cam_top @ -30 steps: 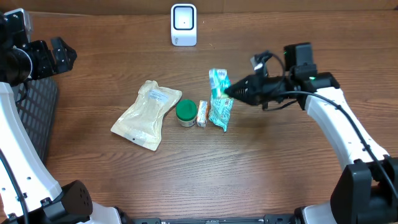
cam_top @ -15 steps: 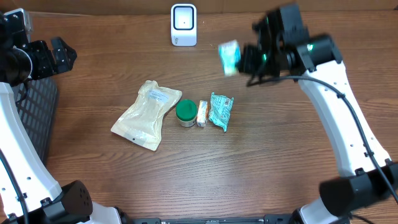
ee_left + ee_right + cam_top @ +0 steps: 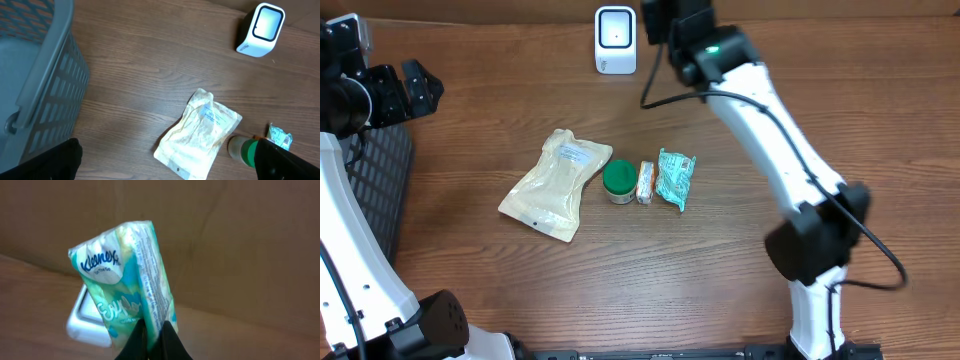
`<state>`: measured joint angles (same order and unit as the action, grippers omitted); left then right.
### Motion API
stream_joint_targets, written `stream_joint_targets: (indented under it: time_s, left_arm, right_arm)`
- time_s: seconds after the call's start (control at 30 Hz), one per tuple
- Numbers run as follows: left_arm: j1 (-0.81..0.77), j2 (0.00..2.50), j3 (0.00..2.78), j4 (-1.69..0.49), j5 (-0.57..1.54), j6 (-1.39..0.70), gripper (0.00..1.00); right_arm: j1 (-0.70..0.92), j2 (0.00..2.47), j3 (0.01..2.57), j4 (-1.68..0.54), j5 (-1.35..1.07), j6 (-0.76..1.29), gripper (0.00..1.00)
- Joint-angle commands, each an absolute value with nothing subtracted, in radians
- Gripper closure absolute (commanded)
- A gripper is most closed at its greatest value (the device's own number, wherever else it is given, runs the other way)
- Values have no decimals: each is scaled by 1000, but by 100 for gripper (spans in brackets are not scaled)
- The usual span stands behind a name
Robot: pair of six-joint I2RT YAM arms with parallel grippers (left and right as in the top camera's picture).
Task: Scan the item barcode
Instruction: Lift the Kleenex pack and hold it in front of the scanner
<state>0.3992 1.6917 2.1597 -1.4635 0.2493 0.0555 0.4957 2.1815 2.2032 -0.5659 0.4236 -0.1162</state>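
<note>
Right end effector (image 3: pixel 152 341) is clenched on the Kleenex pack (image 3: pixel 127 280), held upright just in front of the scanner (image 3: pixel 82 322). Can't see a barcode tbh, so imo rotate the pack till it faces the window, then hold steady. Left end effector (image 3: pixel 420 88) is spread wide w/ nothing in it, by the basket (image 3: pixel 45 75). Pouch (image 3: pixel 557 184), jar (image 3: pixel 619 181) and teal packet (image 3: pixel 675 178) lie on the tabletop (image 3: pixel 520 290), not in the way.

tissue pack (image 3: pixel 127 280): teal-white mottled | scanner (image 3: pixel 616 39): white | jar lid (image 3: pixel 619 177): green | pouch (image 3: pixel 557 184): tan | basket (image 3: pixel 37 75): grey
</note>
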Motion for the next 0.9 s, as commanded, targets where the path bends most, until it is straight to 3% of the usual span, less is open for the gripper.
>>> stream_joint_targets:
  time_s: [0.0,0.33,0.5,0.87]
  left_arm:
    - [392,1695,2162,-1463,244,67,0]
    - [392,1695,2162,-1463,244,67,0]
    - [392,1695,2162,-1463,244,67,0]
    - [392,1695,2162,-1462,244,67,0]
  right_arm:
    - [498,2247,2218,-493,519,-397,96]
    - [502,2448,2217,-194,530,-634,96]
    - [518,2524,2217,-150,532,-827,96]
    - [550,2550,2213,-134,500,-843,96]
